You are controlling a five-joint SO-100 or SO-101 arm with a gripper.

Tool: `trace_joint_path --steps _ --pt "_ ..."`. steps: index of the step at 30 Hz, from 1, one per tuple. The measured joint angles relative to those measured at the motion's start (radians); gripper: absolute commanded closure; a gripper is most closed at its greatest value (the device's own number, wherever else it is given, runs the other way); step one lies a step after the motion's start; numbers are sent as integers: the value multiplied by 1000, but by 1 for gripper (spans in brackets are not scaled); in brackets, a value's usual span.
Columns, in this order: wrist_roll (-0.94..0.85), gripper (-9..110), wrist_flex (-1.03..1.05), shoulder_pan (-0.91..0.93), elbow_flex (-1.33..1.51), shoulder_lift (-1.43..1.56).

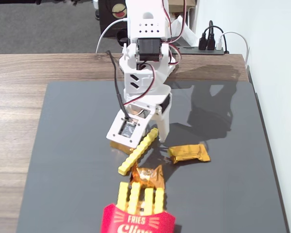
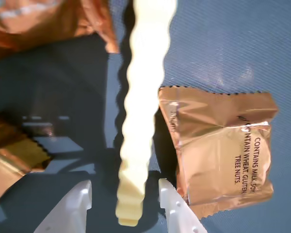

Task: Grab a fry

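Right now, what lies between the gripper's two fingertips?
In the wrist view, the near end of the loose fry lies between the gripper fingertips, with gaps on both sides. The gold wrapper lies outside, to the right.

The ridged fry (image 1: 138,151) was pale yellow; the wrapper (image 1: 188,153) coppery gold; the carton (image 1: 137,221) red; the gripper (image 2: 125,201) white; the mat (image 1: 63,145) dark grey.

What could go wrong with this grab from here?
The pincer straddles only the very end of the loose fry, so the fry may pivot or slip out when squeezed. The right fingertip in the wrist view sits close to a gold candy wrapper, which could get nudged or pinched along with it.
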Motion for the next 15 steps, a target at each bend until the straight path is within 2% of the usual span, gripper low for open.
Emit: trace_joint_path --steps 2,6,15 --pt "0 86 -5 -2 2 0" --pt "0 101 -6 0 2 0" --pt "-17 101 0 0 2 0"
